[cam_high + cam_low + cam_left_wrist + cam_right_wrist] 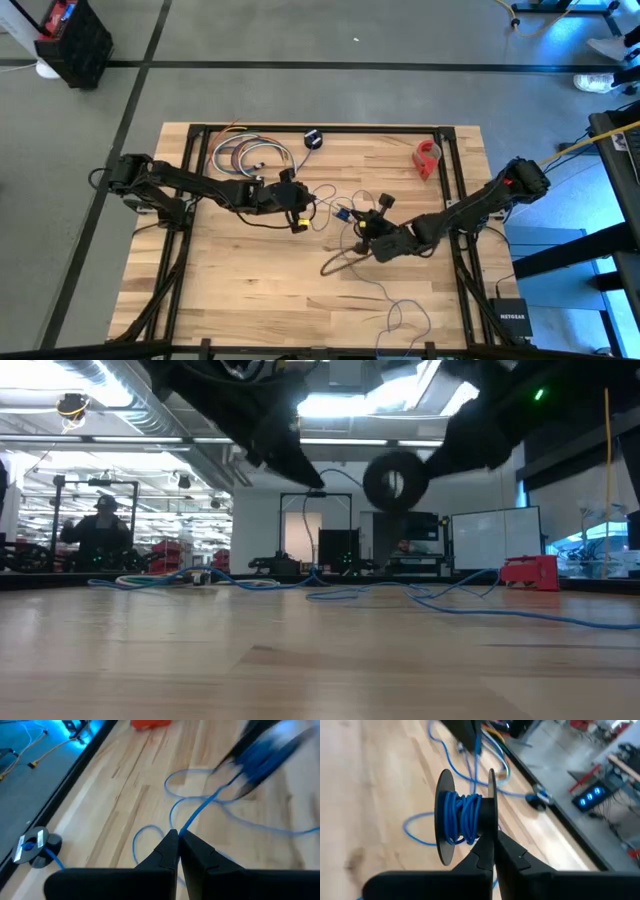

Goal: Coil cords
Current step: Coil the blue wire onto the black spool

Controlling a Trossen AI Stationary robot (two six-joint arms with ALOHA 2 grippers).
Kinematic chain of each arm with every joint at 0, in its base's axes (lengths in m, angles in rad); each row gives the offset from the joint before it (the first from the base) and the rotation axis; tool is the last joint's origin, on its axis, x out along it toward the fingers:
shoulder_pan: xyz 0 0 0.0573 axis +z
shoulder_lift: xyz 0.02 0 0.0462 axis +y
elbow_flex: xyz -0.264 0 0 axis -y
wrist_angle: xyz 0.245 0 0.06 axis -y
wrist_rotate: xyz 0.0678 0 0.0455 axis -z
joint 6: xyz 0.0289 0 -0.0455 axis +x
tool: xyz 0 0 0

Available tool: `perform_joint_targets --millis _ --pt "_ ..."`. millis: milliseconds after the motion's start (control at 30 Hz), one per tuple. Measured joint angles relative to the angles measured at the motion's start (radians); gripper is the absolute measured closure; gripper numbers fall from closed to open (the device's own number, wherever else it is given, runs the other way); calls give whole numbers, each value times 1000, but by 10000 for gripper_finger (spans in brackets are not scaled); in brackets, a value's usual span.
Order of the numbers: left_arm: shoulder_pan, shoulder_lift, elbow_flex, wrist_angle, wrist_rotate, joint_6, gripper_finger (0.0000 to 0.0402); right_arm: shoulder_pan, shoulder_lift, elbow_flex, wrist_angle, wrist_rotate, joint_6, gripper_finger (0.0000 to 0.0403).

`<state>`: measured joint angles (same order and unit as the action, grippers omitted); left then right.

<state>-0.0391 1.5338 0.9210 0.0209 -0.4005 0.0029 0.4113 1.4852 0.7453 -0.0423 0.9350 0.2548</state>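
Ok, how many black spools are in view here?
2. One spool, wound with blue cord, is clamped in the right hand, raised above the table. The other spool sits at the table's edge near the cable bundle. None seem hidden.

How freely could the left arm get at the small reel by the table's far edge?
Probably not yet. The wood between looks bare, but the left gripper is shut on the blue cord and would have to let go before taking the small reel.
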Motion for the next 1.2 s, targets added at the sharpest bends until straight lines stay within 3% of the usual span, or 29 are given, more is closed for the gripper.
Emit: perform_joint_targets --millis 500,800,1200 --pt "-55 28 1 271 110 -83 394 -129 113 -3 192 -73 23 398" --pt "-51 95 1 411 175 -84 394 -163 113 61 356 -10 -221 398" --pt "-50 103 3 427 164 -58 394 -154 101 202 381 56 -473 398"
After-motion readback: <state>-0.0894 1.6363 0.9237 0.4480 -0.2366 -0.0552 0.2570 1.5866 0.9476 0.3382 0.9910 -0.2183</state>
